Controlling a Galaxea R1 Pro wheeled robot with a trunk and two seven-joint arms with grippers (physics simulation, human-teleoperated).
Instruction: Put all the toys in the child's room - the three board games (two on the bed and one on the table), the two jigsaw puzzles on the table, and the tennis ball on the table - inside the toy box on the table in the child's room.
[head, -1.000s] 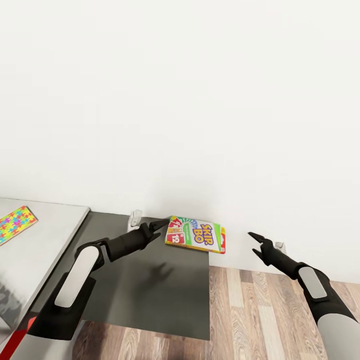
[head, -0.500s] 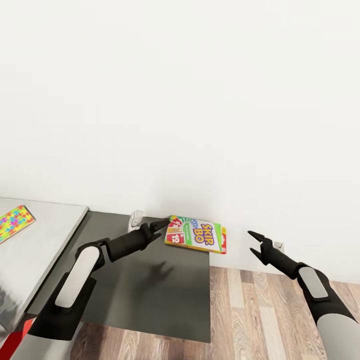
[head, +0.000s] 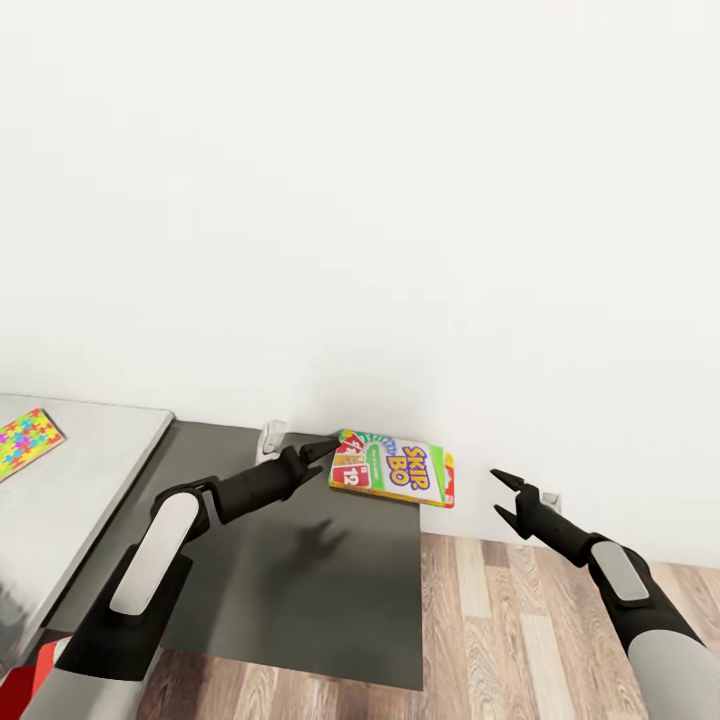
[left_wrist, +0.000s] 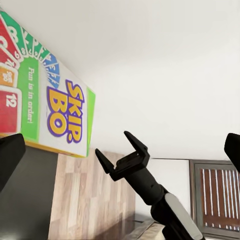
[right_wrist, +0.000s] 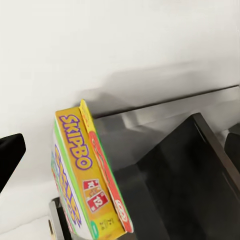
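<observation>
Left pincer is spread and empty near one short end of the Skip-Bo box, which rests unheld at the back edge of the dark cabinet section of the tabletop, close to the white wall. Right pincer hangs spread and empty just beyond the box's far end, over the wood floor.

Judging by its look, the box is thin, stiff cardboard and light (a card game, hardly any load), so weight should not trouble you. What may trouble you is the hold, once you have one: a grip on one end would leave the whole length sticking out past the fingers, and the printed faces are probably glossy and slick, so a quick swing could twist it loose. Pressing hard risks denting the card. If you want more security, bring the right pincer onto the box's far end as well, or grip nearer the middle of a long edge.

One jigsaw puzzle lies on the light grey tabletop, well apart from the box, beyond the cabinet section.
</observation>
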